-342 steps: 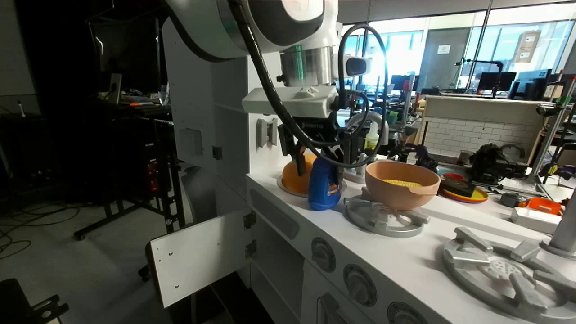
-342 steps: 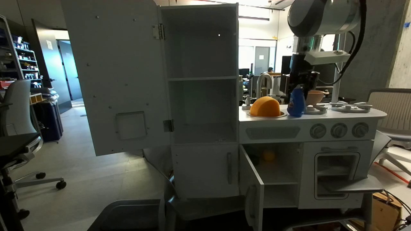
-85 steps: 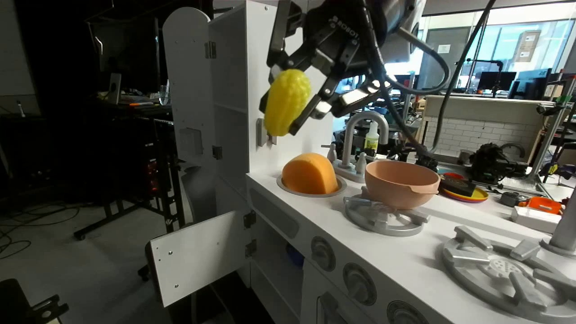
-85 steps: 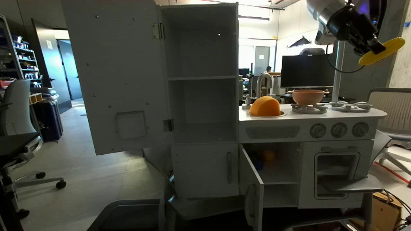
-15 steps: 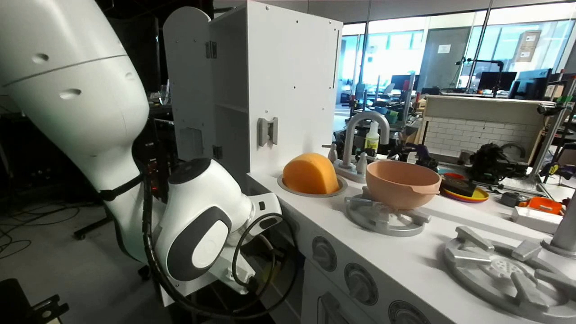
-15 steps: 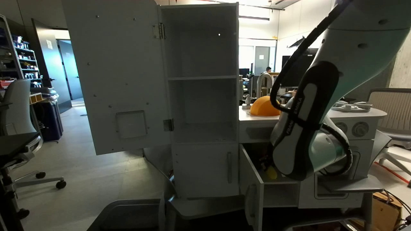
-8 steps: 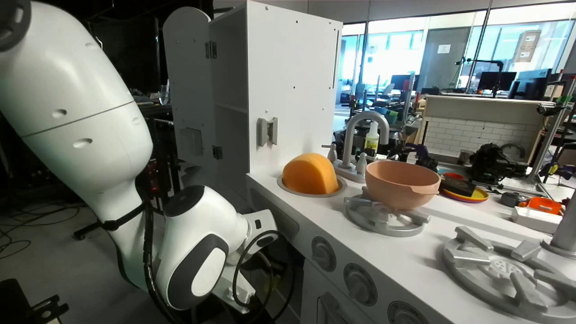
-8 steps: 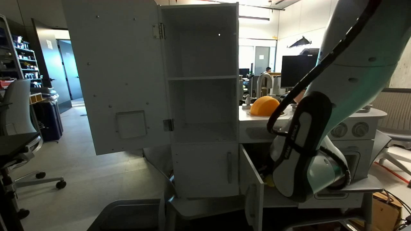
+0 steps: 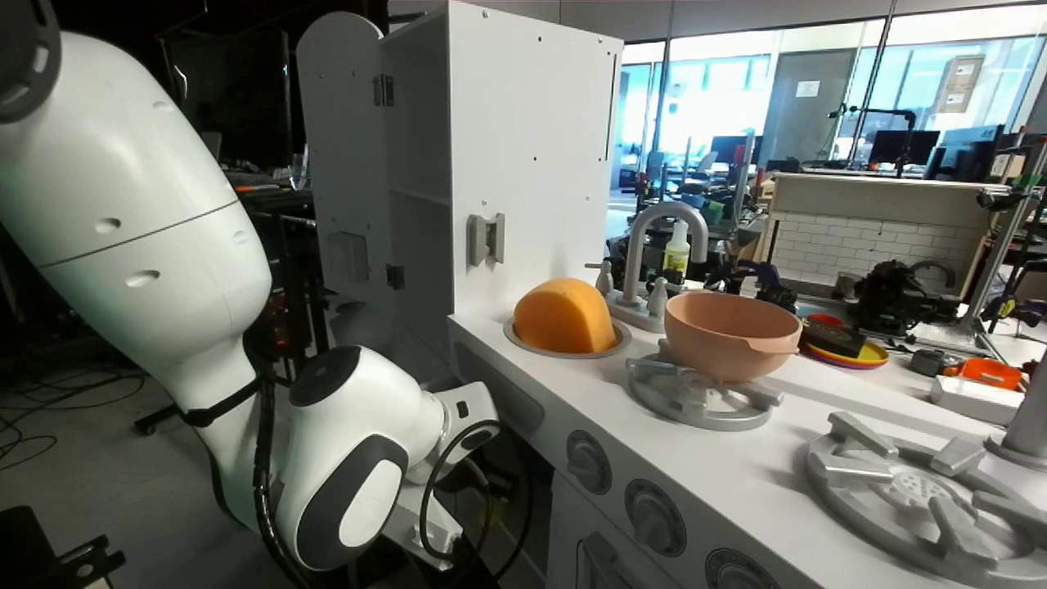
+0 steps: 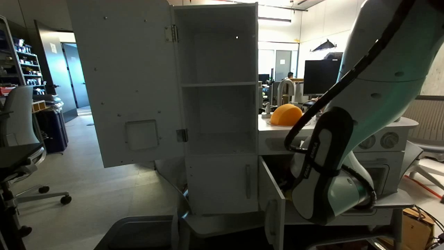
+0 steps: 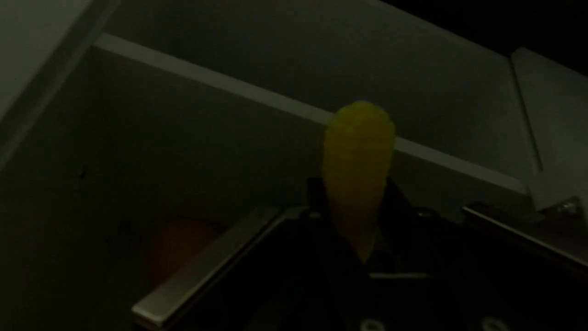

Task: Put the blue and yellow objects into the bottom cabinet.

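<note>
In the dim wrist view the yellow object (image 11: 360,142), knobbly like a corn cob, stands with its narrow end between the dark fingers. My gripper (image 11: 354,195) is shut on it. Around them is the inside of the bottom cabinet, whose shelf edge (image 11: 257,94) runs behind the yellow object. The cabinet's white door (image 10: 274,208) is swung outward. In both exterior views the arm (image 9: 360,474) reaches down to the cabinet opening and covers most of the gripper. The blue object is hidden or out of view.
An orange round thing (image 11: 181,246) lies inside the cabinet, lower left in the wrist view. On the counter are an orange dome (image 9: 564,317) in the sink, a tan bowl (image 9: 732,335) on a burner, and a tap (image 9: 654,237). The tall cabinet's door (image 10: 135,86) hangs wide.
Earlier the blue bottle stood on the counter, then something blue showed inside the cabinet. The yellow object has come from the bowl to the cabinet. Within the last second the arm sank lower.
</note>
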Controlling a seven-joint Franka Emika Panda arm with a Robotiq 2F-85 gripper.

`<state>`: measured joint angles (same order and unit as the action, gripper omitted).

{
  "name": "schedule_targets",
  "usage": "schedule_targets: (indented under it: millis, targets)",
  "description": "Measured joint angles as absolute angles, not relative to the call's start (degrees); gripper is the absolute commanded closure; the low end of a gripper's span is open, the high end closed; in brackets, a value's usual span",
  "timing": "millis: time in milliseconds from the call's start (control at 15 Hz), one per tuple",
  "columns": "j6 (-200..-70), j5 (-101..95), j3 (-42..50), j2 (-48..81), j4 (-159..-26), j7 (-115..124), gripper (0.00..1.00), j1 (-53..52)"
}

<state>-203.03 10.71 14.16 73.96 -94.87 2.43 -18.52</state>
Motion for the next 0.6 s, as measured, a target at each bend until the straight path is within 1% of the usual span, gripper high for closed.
schedule_targets:
  millis: [600]
  targets:
    - [-204.4,13.0,14.4,73.8,-94.9,1.9,0.92,-21.1]
